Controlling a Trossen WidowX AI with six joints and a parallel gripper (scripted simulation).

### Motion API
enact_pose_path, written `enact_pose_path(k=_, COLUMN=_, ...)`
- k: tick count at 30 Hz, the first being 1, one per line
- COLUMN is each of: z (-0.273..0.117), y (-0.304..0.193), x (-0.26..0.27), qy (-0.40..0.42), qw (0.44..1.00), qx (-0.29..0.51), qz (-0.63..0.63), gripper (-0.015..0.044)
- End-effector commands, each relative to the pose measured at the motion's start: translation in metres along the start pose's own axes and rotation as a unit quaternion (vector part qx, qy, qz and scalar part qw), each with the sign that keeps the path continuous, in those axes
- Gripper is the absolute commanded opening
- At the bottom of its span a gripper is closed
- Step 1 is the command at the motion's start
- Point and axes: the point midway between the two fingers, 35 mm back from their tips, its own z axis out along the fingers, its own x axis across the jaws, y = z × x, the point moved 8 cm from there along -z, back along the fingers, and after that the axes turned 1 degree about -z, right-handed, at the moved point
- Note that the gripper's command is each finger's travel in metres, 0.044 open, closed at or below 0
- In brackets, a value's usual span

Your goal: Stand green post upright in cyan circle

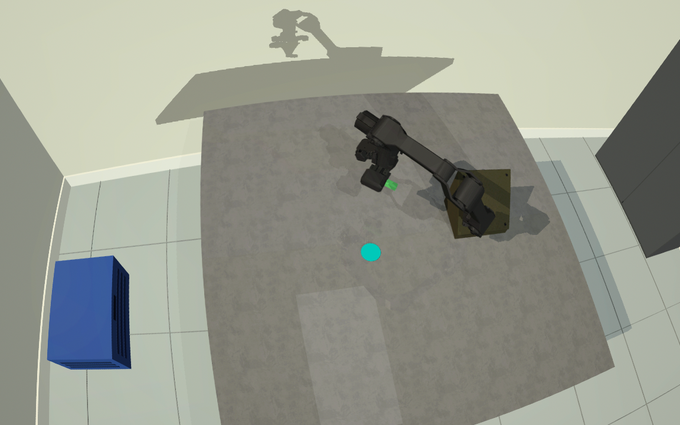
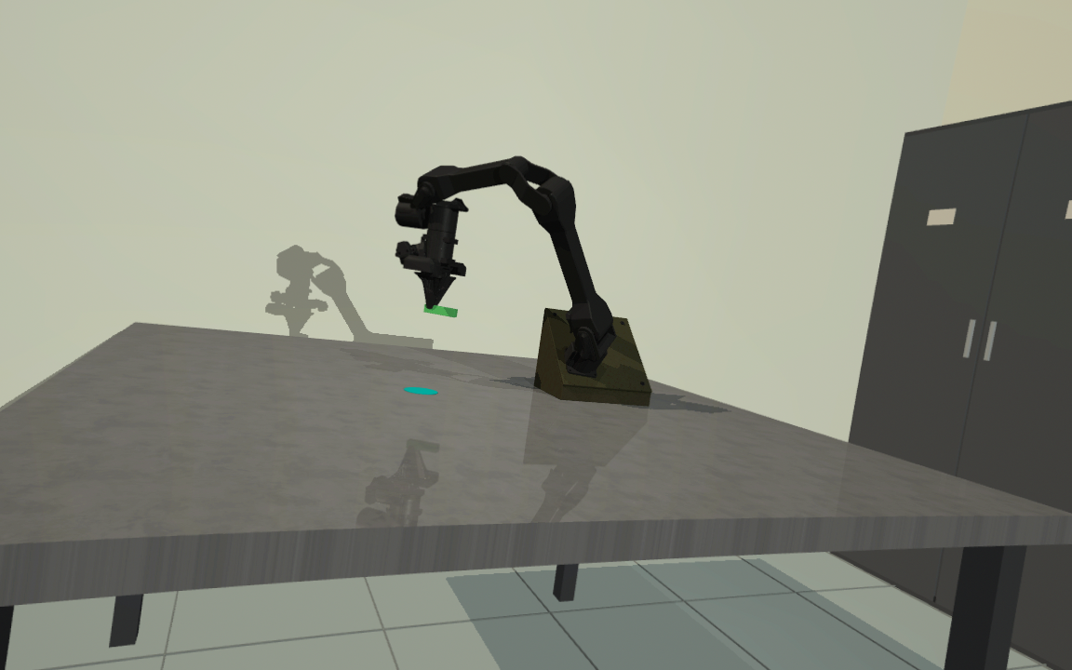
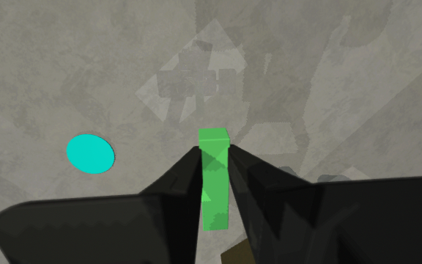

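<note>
Claw (image 2: 432, 306) (image 3: 213, 152) pinching green post (image 1: 391, 185) (image 2: 441, 311) (image 3: 215, 183) near one end, post roughly level above bench (image 1: 279, 222) (image 2: 232, 433) (image 3: 141, 44), well apart from cyan circle (image 1: 370, 252) (image 2: 421, 391) (image 3: 90, 154). Risk: off-centre grip lets it swivel; incomplete turning topples it on release.

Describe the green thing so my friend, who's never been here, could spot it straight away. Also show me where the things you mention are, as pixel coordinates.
On the big grey table (image 1: 258, 211) (image 2: 190, 449) (image 3: 31, 55), find the black arm (image 1: 421, 153) (image 2: 569, 249). At its far end, the tool (image 1: 385, 185) (image 2: 432, 306) (image 3: 213, 152) points down, pinching a short, square-sided green post (image 1: 391, 185) (image 2: 442, 311) (image 3: 215, 183). Unlike the flat cyan circle (image 1: 370, 252) (image 2: 421, 391) (image 3: 90, 154) on the tabletop, it is a solid bar held in the air, lying roughly level.
</note>
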Motion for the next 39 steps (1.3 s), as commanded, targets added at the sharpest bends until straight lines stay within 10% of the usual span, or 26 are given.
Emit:
enact_pose_path(k=1, z=-0.001, y=-0.003, x=0.014, qy=0.002, qw=1.0, qx=0.001, qz=-0.008, gripper=0.0023)
enact_pose_path(k=39, z=-0.008, y=-0.045, x=0.127, qy=0.01, qw=0.994, qx=0.005, qz=-0.112, gripper=0.0023)
